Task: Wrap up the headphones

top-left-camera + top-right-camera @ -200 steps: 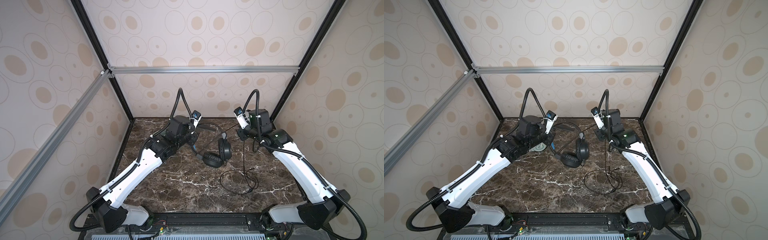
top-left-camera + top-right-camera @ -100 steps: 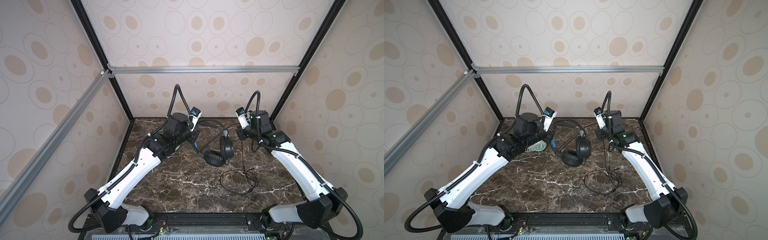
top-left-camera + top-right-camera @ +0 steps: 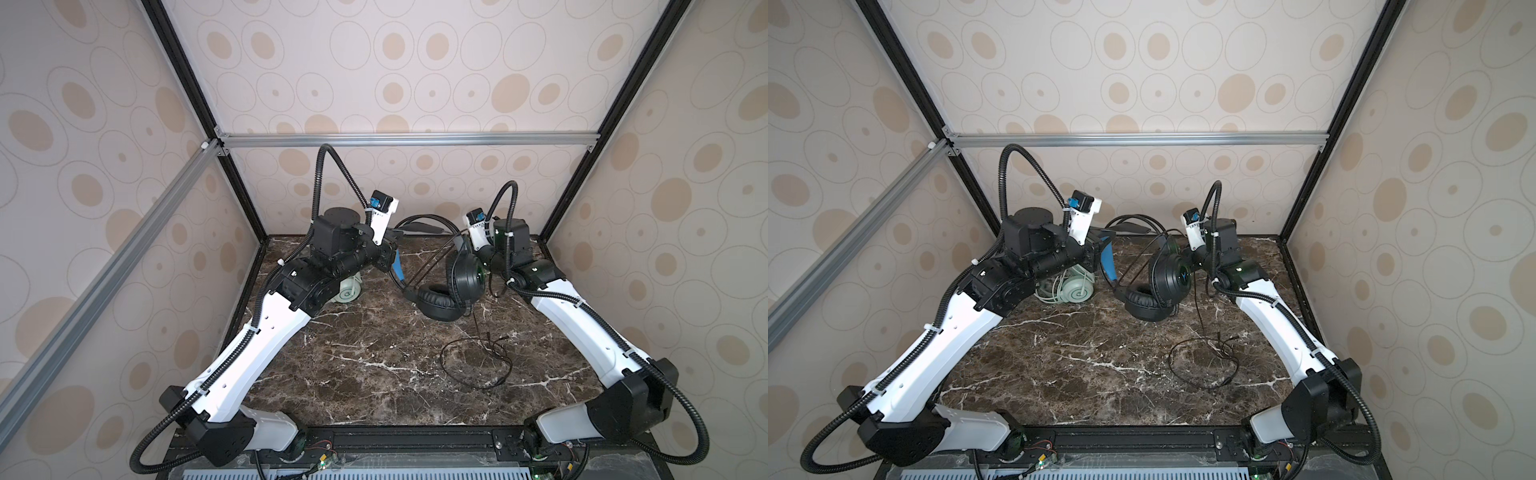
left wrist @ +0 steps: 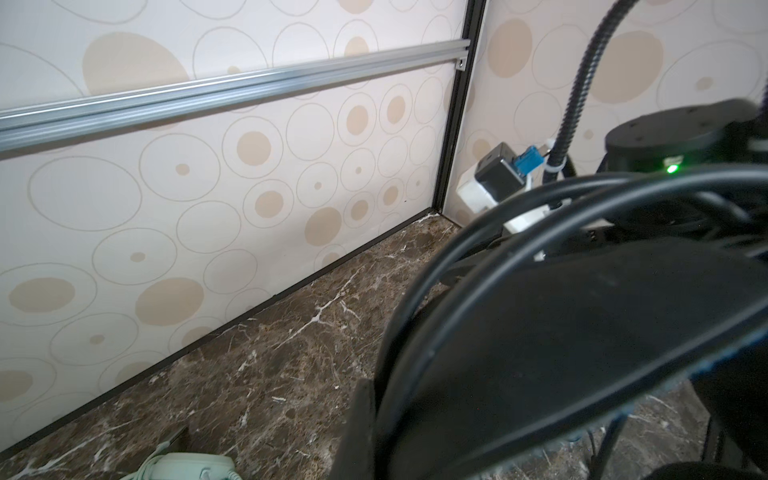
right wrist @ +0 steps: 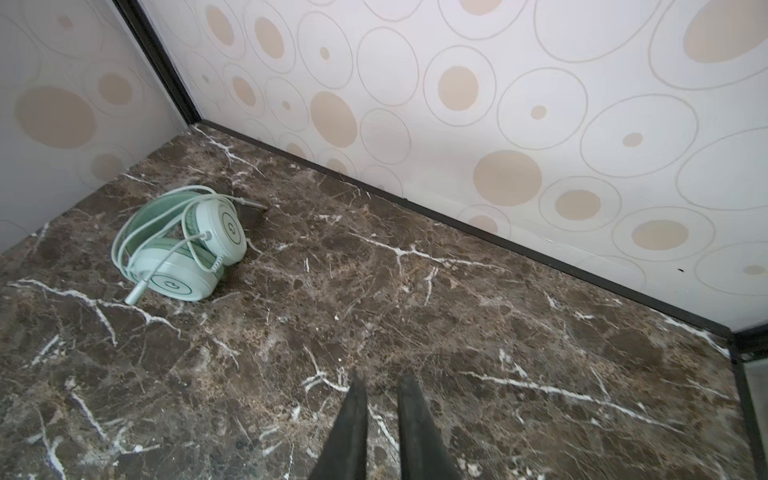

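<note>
Raised since the prior frame, black headset (image 3: 467,276) is clamped at its headband by fully closed left fingers (image 3: 390,255) (right fingers (image 5: 357,428) narrowly parted, holding nothing).

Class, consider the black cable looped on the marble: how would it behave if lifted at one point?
The black cable is thin and lies in loose, uneven loops, so it would probably droop floppily. It looks light. It runs up to the black headphones, so pulling may tug them.

Bright, even light; faint shadows; black headset (image 4: 561,353) blurred up close in the left wrist view
</note>
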